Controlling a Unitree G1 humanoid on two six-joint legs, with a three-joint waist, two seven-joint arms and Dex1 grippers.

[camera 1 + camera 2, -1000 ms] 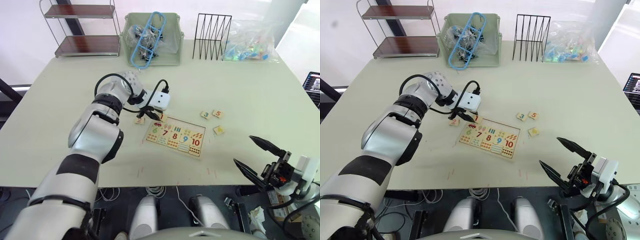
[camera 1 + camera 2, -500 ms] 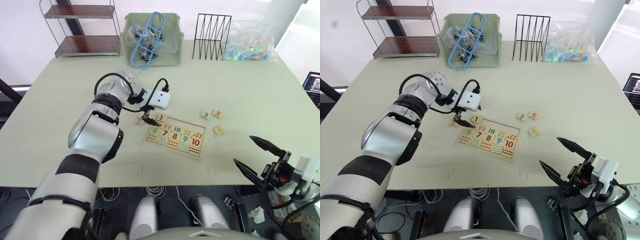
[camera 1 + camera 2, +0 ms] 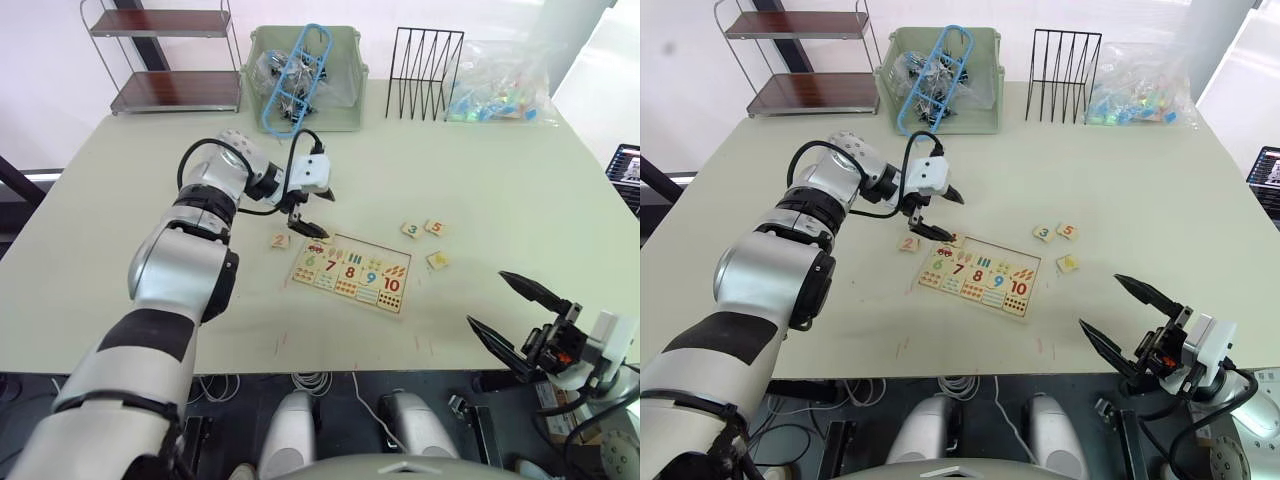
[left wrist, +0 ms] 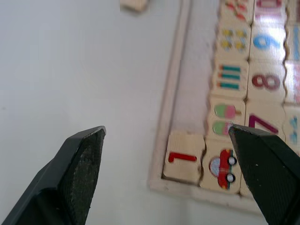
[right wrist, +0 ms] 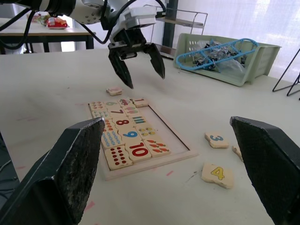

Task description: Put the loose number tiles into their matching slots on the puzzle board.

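Left wrist view shows my left pincer (image 3: pixel 312 212) spread open and empty above the puzzle board (image 3: pixel 352 271), whose "1" tile (image 4: pixel 183 162) sits in its corner slot. Tiles 3 (image 3: pixel 410 230), 5 (image 3: pixel 434 226), 4 (image 3: pixel 437 260) and another (image 3: pixel 280 240) lie loose on the worktop (image 3: pixel 500 180); I judge them light, stiff and thin, best pinched across opposite edges. My right pincer (image 3: pixel 518 311) hangs open

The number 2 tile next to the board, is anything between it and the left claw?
Nothing visible. The 2 tile lies alone on the table beside the puzzle board. The open left claw hovers above the board's far-left corner, with the 1 tile beneath.
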